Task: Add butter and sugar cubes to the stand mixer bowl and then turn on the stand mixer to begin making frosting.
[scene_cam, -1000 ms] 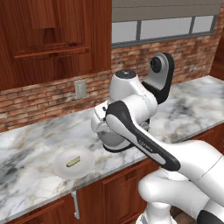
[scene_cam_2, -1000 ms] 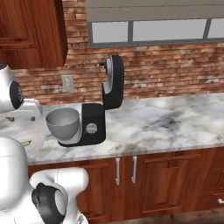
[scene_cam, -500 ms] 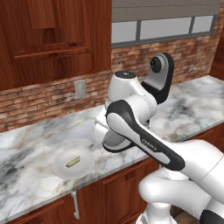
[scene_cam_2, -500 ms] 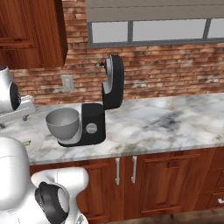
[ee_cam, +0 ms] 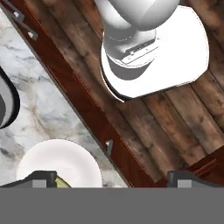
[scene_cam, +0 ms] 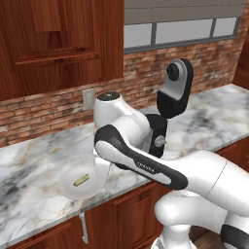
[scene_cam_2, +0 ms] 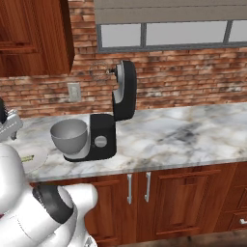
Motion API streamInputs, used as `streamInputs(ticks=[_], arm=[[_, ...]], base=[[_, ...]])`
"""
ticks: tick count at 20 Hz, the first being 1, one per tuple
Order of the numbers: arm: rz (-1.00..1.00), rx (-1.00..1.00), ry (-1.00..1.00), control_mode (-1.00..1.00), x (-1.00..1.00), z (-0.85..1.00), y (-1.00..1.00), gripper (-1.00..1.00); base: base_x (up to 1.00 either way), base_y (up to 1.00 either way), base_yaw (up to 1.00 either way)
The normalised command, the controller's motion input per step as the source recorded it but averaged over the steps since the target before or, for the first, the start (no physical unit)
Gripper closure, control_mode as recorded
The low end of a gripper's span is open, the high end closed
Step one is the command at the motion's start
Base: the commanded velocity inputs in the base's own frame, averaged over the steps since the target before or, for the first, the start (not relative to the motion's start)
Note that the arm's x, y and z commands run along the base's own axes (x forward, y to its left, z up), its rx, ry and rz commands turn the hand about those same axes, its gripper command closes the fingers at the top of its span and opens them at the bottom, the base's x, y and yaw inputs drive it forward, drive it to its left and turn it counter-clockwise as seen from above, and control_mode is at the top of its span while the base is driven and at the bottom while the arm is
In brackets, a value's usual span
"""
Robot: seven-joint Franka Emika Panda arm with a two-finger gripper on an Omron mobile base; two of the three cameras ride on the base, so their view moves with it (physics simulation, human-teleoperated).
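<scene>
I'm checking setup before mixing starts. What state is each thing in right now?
stand mixer: head tilted up and back, clear of the bowl.
stand mixer bowl: seated on the mixer base, looks empty.
butter: lying on the plate.
plate: flat on the counter.
end effector: open, above the plate's edge.

both base views face the counter (scene_cam: 39, 160); hand view looks down.
</scene>
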Motion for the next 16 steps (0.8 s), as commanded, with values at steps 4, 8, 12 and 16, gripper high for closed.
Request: streamInputs(ticks=[4, 8, 12, 16], arm=[[0.49, -0.12, 0.00, -1.00, 0.17, -0.37, 0.21, -1.00], [0.50, -0.06, 0.00, -1.00, 0.45, -0.37, 0.03, -1.00], [0.50, 0.00, 0.00, -1.00, 0.57, -0.34, -0.02, -1.00], [0.20, 0.00, 0.00, -1.00, 0.30, -0.13, -0.19, -1.00]], base=[[0.00, 0.00, 0.00], [0.00, 0.00, 0.00], [0.00, 0.00, 0.00], [0.00, 0.00, 0.00]])
